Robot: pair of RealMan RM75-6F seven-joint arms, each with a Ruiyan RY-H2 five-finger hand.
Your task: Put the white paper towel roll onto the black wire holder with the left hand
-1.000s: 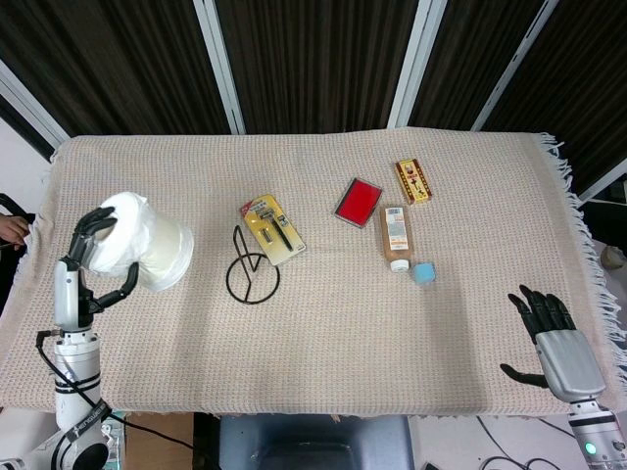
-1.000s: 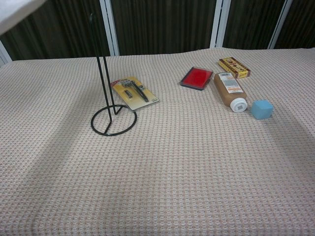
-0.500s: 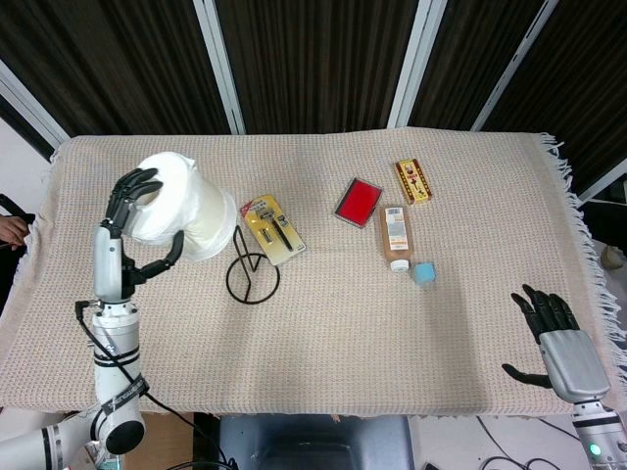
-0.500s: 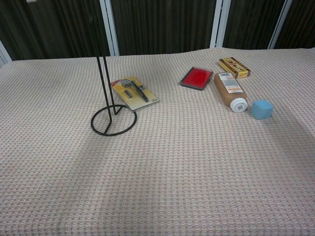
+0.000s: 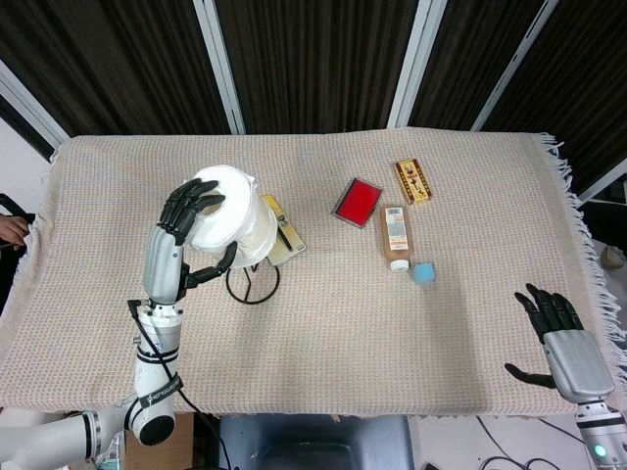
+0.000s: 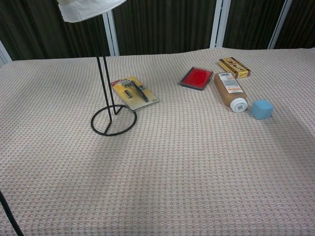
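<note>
My left hand (image 5: 192,217) grips the white paper towel roll (image 5: 235,217) and holds it high in the air, over the black wire holder (image 5: 251,282). In the chest view only the roll's lower end (image 6: 88,9) shows at the top left, right above the tip of the holder's upright rods (image 6: 101,64); the holder's ring base (image 6: 113,121) rests on the cloth. Whether the rod tip is inside the roll's core I cannot tell. My right hand (image 5: 563,343) rests open at the table's near right corner, holding nothing.
A yellow blister pack with a razor (image 6: 134,91) lies just behind the holder. To the right lie a red flat case (image 6: 196,77), a brown bottle on its side (image 6: 230,91), a blue cube (image 6: 261,109) and a small yellow box (image 6: 234,67).
My left arm has carried the roll rightward from the table's left side to above the holder. The roll's end now shows in the chest view. The right hand is unmoved.
</note>
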